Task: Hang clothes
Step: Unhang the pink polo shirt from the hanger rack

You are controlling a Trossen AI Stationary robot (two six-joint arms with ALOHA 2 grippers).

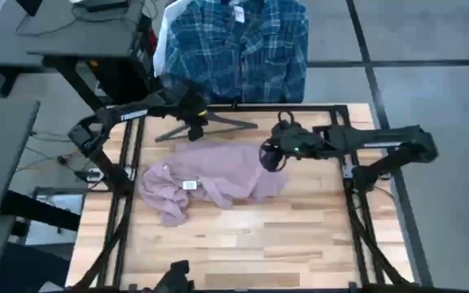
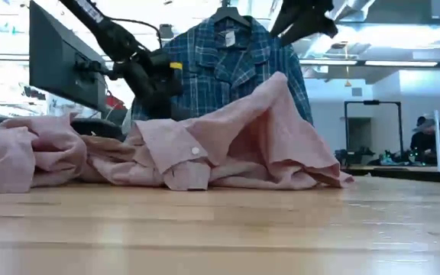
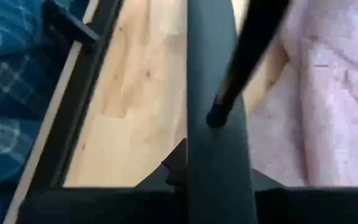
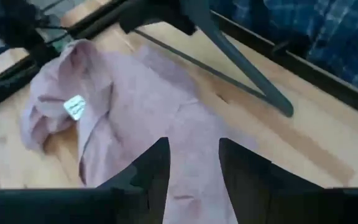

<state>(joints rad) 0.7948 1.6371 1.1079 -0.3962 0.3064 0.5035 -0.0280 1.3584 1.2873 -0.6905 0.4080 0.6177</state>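
The dusty pink shirt (image 1: 210, 179) lies crumpled on the wooden table, its right part raised into a peak (image 2: 279, 80). My right gripper (image 1: 271, 159) is part open above that part. A dark hanger (image 1: 210, 124) lies low over the table's far side. My left gripper (image 1: 195, 114) is on the hanger's middle, where the two arms meet. The low view hides the hanger behind the shirt. The blue-and-white plaid shirt (image 1: 234, 49) hangs on its own hanger beyond the far edge. My left gripper has a broad dark arm of the hanger (image 3: 216, 124) running between its two fingers, lengthwise away from them. It comes slanting down from the table's left. Whether the hanger rests on the table, I cannot tell. My right gripper has nothing between its two fingers, above the shirt's right part. It comes slanting down from the right. That part is lifted into a peak, and the rest lies slack on the table.
A dark frame rail (image 1: 300, 106) runs along the table's far edge, with more rails down both sides. A white garment (image 1: 165, 32) shows beside the plaid shirt. The near half of the table (image 1: 243, 252) is bare wood. A person sits far off in the room (image 2: 426, 137).
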